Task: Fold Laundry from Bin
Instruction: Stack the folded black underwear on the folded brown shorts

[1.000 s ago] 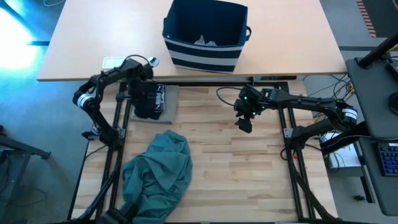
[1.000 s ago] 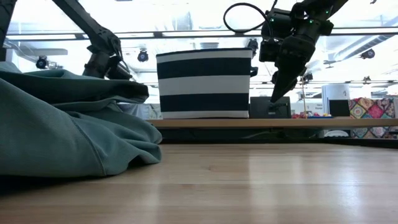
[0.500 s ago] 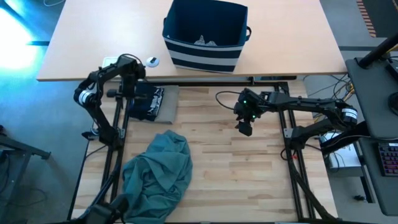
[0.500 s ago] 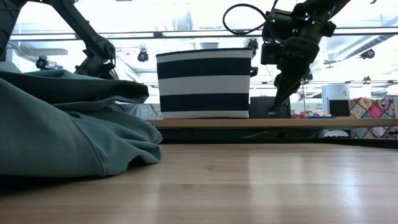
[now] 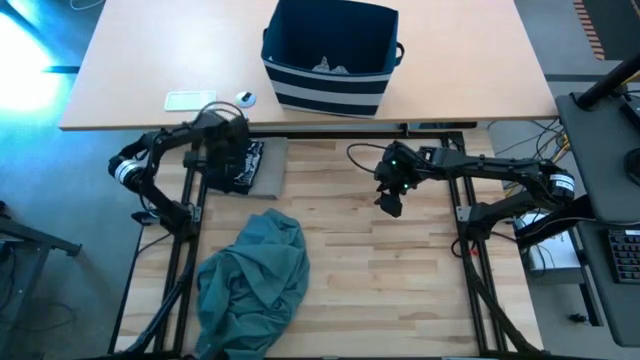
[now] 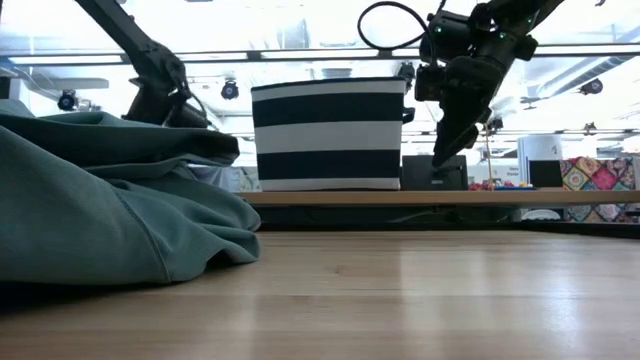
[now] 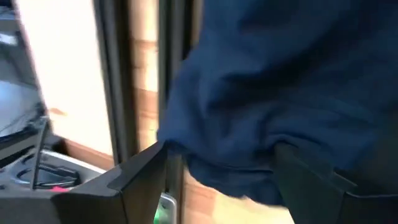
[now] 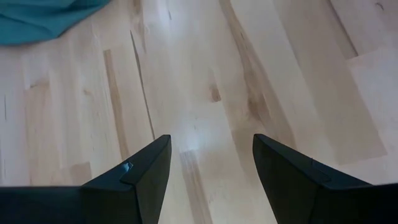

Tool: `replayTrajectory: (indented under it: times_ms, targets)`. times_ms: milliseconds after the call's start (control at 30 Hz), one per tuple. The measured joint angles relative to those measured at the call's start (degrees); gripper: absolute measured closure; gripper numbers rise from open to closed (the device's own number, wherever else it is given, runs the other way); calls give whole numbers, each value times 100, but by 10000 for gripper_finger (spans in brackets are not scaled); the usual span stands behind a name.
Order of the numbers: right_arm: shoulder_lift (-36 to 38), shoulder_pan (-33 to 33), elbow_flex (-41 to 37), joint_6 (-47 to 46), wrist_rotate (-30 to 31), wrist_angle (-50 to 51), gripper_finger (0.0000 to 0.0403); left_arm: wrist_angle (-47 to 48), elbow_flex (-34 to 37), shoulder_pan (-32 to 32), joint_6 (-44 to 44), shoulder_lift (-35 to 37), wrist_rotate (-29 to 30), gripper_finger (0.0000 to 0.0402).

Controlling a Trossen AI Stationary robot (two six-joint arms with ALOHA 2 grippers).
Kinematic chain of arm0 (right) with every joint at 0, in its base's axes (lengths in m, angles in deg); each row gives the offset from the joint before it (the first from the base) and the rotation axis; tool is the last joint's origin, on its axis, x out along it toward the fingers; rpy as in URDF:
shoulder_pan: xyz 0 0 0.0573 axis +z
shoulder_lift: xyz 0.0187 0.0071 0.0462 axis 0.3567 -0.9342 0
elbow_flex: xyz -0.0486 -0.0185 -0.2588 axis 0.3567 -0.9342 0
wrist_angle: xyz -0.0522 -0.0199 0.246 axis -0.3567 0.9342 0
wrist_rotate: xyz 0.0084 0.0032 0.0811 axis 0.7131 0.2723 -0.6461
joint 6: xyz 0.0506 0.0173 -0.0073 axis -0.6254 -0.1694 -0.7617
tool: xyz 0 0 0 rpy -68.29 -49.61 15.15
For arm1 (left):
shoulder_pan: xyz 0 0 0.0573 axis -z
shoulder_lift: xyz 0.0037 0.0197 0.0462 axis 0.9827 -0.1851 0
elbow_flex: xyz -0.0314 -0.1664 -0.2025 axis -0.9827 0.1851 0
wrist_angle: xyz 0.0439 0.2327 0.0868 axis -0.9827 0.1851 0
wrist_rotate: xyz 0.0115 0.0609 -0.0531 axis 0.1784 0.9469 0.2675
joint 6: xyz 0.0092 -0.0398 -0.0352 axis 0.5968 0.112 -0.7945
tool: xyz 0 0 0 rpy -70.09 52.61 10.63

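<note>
Since the earlier frame, the left gripper (image 5: 228, 160) has been spread wide, straddling the navy garment (image 5: 243, 166); the open, empty right gripper (image 5: 391, 201) is held farther away.

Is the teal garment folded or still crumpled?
Crumpled: the teal garment lies in an uneven heap on the table, with no flat folds.

We look level across the pale wood counter (image 6: 420, 300), teal-green garment (image 6: 100, 210) heaped at left, navy-and-white striped bin (image 6: 328, 135) standing behind, right pincer (image 6: 441, 150) raised beside it, left arm (image 6: 150, 70) behind the heap.
</note>
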Motion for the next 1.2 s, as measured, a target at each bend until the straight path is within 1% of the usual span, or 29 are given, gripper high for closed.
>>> replayTrajectory:
  times_ms: [67, 167, 300, 367, 433, 533, 633, 700, 767, 833, 900, 1033, 1200]
  targets:
    - [0, 0, 0, -29, 0, 6, 184, -233, 298, 80, -124, -102, 72, 136]
    - [0, 0, 0, -32, 0, 5, 184, -488, 617, 116, -203, -213, 0, 136]
    - [0, 0, -2, -124, 0, 5, 184, -454, 637, 121, -1, -213, -227, 136]
    - [0, 0, -2, -134, -1, 7, 184, -178, 418, 123, 188, -154, -283, 136]
    - [0, 0, -2, -138, -2, 7, 184, 291, 28, 123, 362, -71, -285, 136]
    - [0, 0, -2, -202, -1, 8, 184, 829, -623, 132, 569, 9, -132, 136]
    - [0, 0, -2, -287, -2, 5, 184, 647, -1029, 138, 488, 101, 235, 136]
    - [0, 0, -1, -367, 0, -2, 184, 357, -969, 101, 184, 93, 309, 137]
    - [0, 0, -2, -435, -2, -29, 184, 45, -755, 159, -150, 89, 730, 142]
    - [0, 0, -2, -501, -2, -33, 184, -187, -491, 318, -645, 89, 1289, 148]
    - [0, 0, -1, -534, -2, -33, 184, -225, -249, 464, -1597, 89, 1564, 157]
    - [0, 0, -2, -533, 0, -36, 184, -337, 154, 619, -3436, 89, 1720, 172]
    - [0, 0, -2, -585, 0, -36, 184, -477, 497, 798, -4998, 89, 2039, 190]
